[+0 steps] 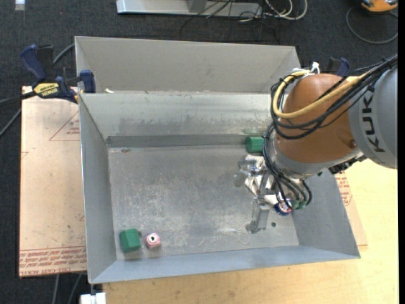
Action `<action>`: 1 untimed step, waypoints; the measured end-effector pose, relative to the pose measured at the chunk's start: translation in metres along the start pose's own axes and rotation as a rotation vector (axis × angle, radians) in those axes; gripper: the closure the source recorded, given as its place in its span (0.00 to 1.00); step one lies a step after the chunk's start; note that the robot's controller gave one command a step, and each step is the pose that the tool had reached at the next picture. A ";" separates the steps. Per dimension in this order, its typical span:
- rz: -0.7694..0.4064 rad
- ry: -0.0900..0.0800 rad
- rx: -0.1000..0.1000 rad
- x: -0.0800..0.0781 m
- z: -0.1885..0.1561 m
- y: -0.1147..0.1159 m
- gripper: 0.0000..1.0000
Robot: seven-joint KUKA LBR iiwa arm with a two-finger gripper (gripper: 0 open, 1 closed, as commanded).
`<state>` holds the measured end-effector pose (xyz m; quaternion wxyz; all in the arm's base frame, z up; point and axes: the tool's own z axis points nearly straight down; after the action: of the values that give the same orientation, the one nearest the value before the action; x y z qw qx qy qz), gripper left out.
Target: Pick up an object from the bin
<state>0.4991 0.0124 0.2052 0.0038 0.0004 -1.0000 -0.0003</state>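
Hanging over the right floor of the bin, the end effector, opening unclear, is nearest 1 green cube.

Robotics lab: KUKA arm w/ metal bin, loose cables on carpet.

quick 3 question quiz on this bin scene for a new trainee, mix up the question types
1. True or false: the pink round thing lies right beside a green block near the lower left corner of the bin.
2. How many green blocks lie in the bin?
3. The gripper is over: A) the pink round thing, B) the lower left green block, C) bare floor in the bin's right part.

Key: 1 true. 2 two; the other green block sits by the back wall, next to the arm. 3 C.
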 end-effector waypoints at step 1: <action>0.000 -0.003 0.000 0.000 -0.002 0.000 0.00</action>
<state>0.4994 0.0124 0.2072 0.0025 0.0003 -1.0000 -0.0003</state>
